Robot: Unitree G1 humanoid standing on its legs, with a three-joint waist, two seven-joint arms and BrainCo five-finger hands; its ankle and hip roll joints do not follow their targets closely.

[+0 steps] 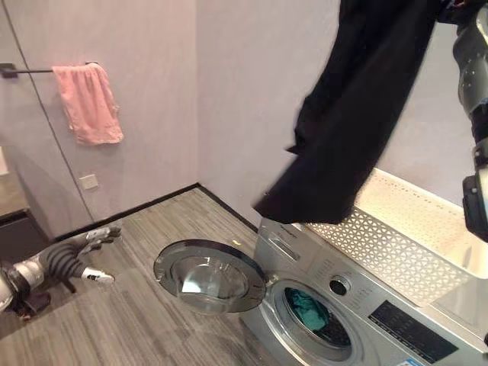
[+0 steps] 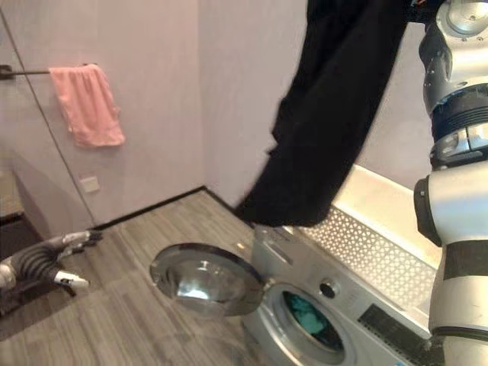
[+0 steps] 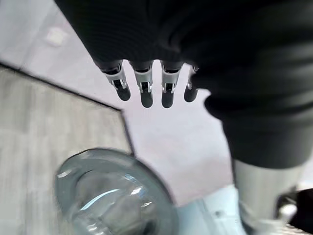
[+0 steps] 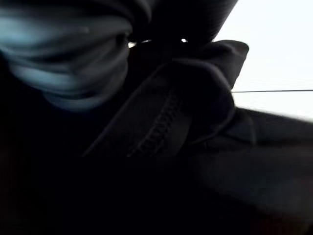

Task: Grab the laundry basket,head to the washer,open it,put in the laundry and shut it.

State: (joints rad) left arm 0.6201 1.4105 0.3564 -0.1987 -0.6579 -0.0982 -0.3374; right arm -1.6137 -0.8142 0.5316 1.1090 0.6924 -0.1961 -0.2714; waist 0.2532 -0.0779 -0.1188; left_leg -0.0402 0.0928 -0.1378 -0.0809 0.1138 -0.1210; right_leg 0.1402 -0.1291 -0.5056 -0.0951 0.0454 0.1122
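A long black garment (image 1: 343, 130) hangs high over the washer (image 1: 358, 305), and my raised right hand (image 4: 68, 54) is shut on its bunched top (image 4: 161, 127). The washer's round door (image 1: 210, 276) stands swung open to the left. Some teal cloth (image 1: 309, 309) lies inside the drum. A white perforated laundry basket (image 1: 381, 244) rests on top of the washer. My left hand (image 1: 99, 236) hovers well above the floor at the left, fingers (image 3: 146, 88) straight and holding nothing, a little way from the door.
A pink towel (image 1: 88, 103) hangs from a rail on the left wall. A dark cabinet (image 1: 15, 229) stands at the far left. Grey plank floor (image 1: 137, 320) spreads in front of the washer, with the two walls meeting in a corner behind.
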